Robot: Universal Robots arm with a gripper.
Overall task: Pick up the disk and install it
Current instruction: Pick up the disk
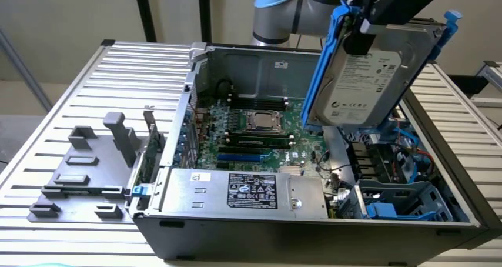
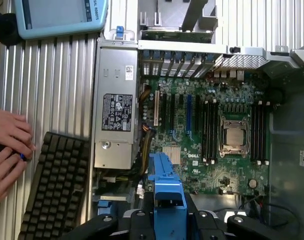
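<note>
1. The robot arm [image 1: 286, 8] reaches in from above. Its gripper [image 1: 380, 26] is clamped on the disk [image 1: 365, 84] and holds it in the air over the open computer case [image 1: 314, 234].
2. The disk is silver-grey with a white printed label and has blue carrier rails along its long edges. It hangs on end and tilted, above the part of the case toward the exterior view's right, and touches nothing inside.
3. Below it, inside the case, is a drive bay [image 1: 400, 203] with blue plastic parts.
4. The motherboard [image 1: 259, 134] covers the case floor, with the processor [image 1: 261, 121] near its middle. The silver power-supply box [image 1: 243, 190] runs along the near wall.
5. A grey plastic fixture [image 1: 86, 167] with upright posts sits on the ribbed metal tabletop [image 1: 70, 90], just beside the case on the exterior view's left.
6. In the wrist view, a blue rail of the disk [image 2: 167, 185] juts out from the gripper's black body, over the motherboard [image 2: 217, 125] and near the power-supply box [image 2: 116, 120].
7. One hand [image 2: 9, 131] and a second hand [image 2: 2, 172] of a person are just beside a black keyboard [image 2: 56, 187]. A light-blue pendant [image 2: 56, 17] with a screen lies on the tabletop nearby.
</note>
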